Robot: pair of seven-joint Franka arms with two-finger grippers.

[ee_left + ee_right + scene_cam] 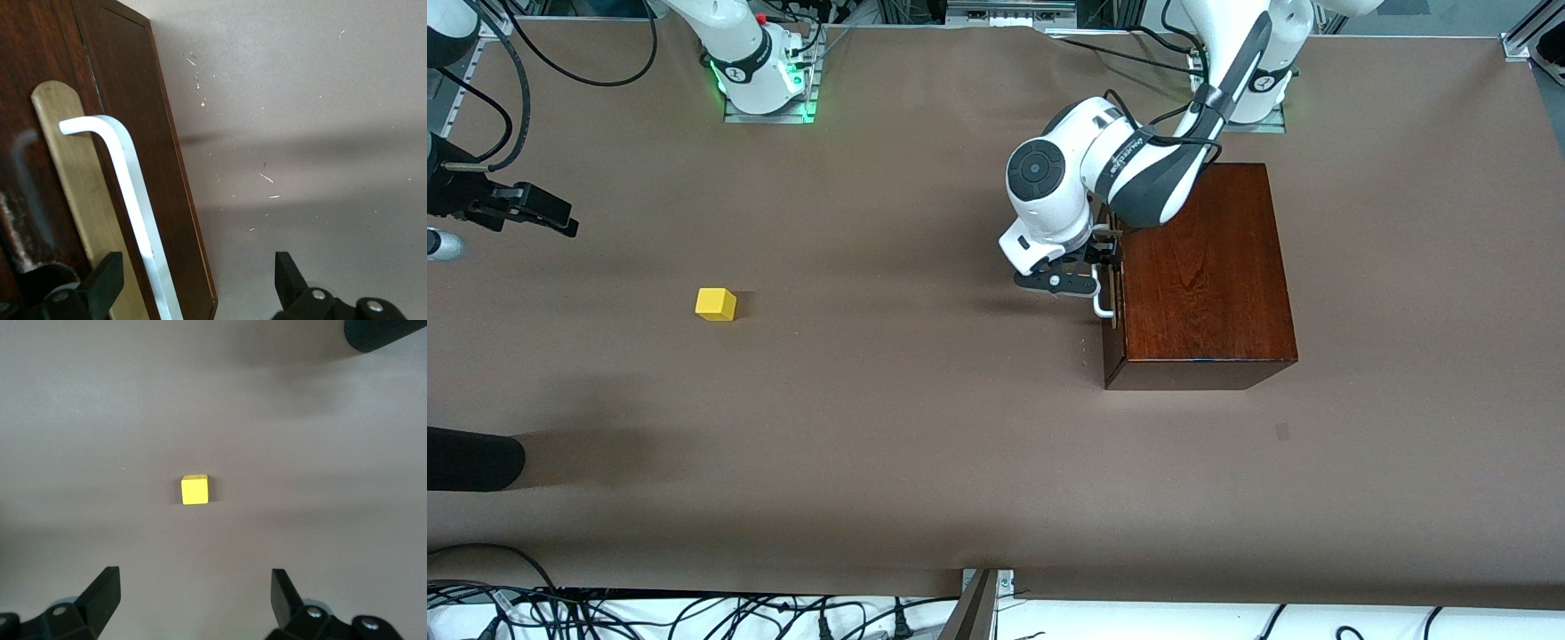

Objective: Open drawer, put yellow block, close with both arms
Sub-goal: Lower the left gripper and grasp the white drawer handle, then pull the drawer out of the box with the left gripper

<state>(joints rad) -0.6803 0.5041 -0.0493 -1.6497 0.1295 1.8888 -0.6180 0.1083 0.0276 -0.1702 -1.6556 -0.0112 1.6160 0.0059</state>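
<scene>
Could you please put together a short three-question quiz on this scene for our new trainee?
1. True or false: the drawer is shut in its box.
2. The open left gripper is at: A) the yellow block, B) the white handle, C) the box's top.
3. Which cube lies on the table toward the right arm's end, in the right gripper's view?

Key: 1 true; 2 B; 3 the yellow block.

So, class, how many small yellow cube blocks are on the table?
1. The small bright yellow cube block sits on the brown table toward the right arm's end, apart from the dark mahogany box. Others could be hidden inside the box.
</scene>
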